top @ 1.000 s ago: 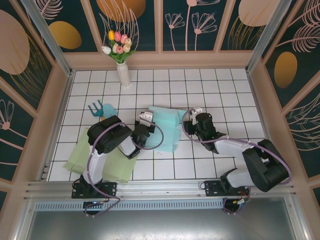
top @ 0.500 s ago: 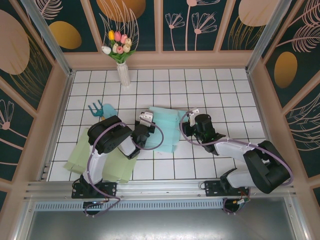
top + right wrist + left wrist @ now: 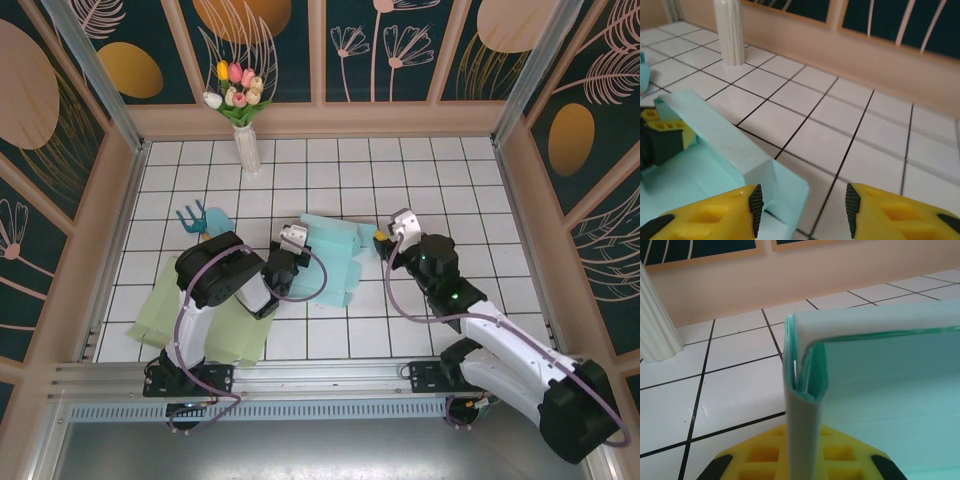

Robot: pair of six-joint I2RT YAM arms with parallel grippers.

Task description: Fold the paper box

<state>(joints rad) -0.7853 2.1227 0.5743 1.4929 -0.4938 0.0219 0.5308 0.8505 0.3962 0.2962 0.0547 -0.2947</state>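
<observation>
A white tiled table (image 3: 470, 180) sits inside peach walls with dark floral panels. The left gripper (image 3: 292, 241) is pressed together on an upright folded wall at the left end of the teal paper box (image 3: 335, 252); its wrist view shows that doubled wall standing between the yellow pads (image 3: 760, 457). The right gripper (image 3: 386, 236) hovers just beside the box's right end with its jaws spread, holding nothing, and a box corner lies under its left finger. The box lies at mid-table between the two grippers. Pale green sheets (image 3: 165, 312) lie under the left arm, a small blue piece (image 3: 198, 219) is nearby, and a vase of tulips (image 3: 246, 148) stands well behind.
</observation>
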